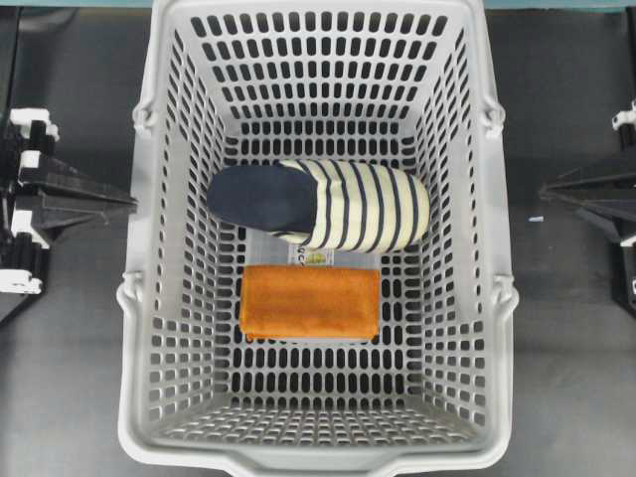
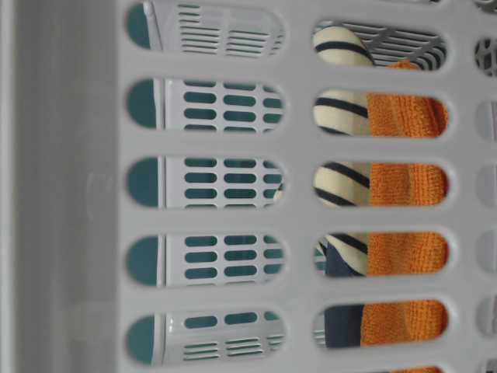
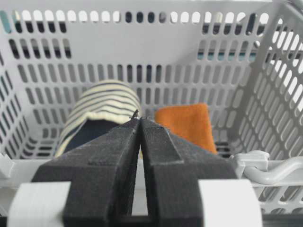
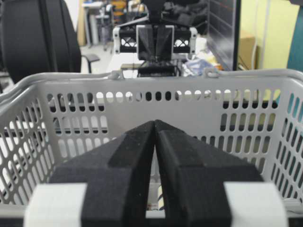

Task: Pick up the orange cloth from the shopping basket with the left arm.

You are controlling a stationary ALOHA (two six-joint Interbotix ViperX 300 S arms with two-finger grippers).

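Observation:
The orange cloth (image 1: 310, 301) lies folded flat on the floor of the grey shopping basket (image 1: 318, 459), just in front of a striped slipper. It also shows in the left wrist view (image 3: 184, 123) and the table-level view (image 2: 404, 252). My left gripper (image 1: 129, 202) is shut and empty, outside the basket's left wall at rim height, its tips (image 3: 138, 118) pointing in toward the slipper and cloth. My right gripper (image 1: 545, 191) is shut and empty outside the right wall (image 4: 155, 122).
A navy and cream striped slipper (image 1: 328, 204) lies across the basket floor behind the cloth, with a small label card between them. The basket's thick rim (image 3: 265, 165) and folded handle lie between my left gripper and the cloth. Dark table surrounds the basket.

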